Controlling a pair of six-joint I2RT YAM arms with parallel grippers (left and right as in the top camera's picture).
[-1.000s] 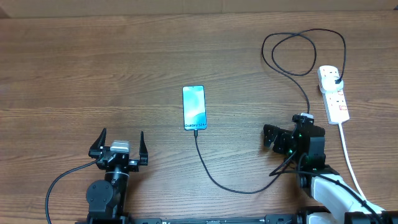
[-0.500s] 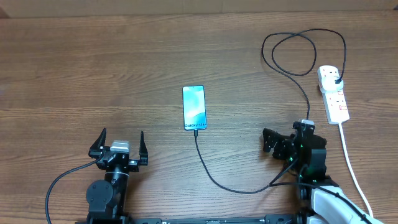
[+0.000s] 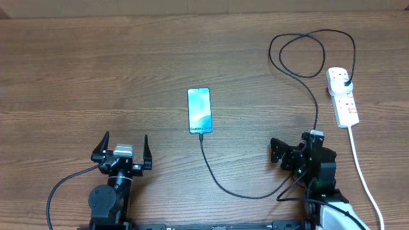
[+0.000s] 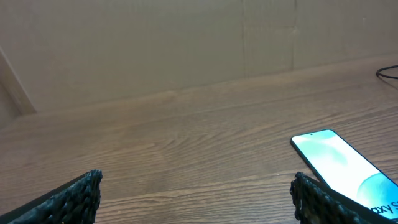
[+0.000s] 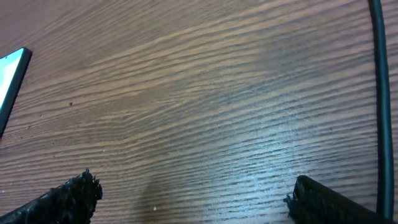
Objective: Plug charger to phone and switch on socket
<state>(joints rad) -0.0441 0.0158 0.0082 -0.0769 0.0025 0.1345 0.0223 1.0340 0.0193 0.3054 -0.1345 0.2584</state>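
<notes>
The right gripper (image 5: 194, 193) has drawn back a little toward the near edge of the table (image 3: 96, 64), and nothing else has shifted. Its fingers are spread wide with only bare wood between them; in its own wrist view a corner of the phone shows at the left and a stretch of black cable runs down the right side. The left gripper (image 3: 126, 142) sits near the near edge, left of centre, its fingers also spread wide and holding nothing. The phone (image 3: 199, 110) lies flat around the middle of the table, screen lit pale blue. The charger (image 3: 217, 179) meets the phone's near short end, curves toward the near edge, passes by the right gripper, loops close to the far right corner and ends in a white plug seated in the socket (image 3: 344, 99). The socket lies along the right edge, its white cord (image 3: 361, 166) trailing to the near edge. Its switch position cannot be made out
</notes>
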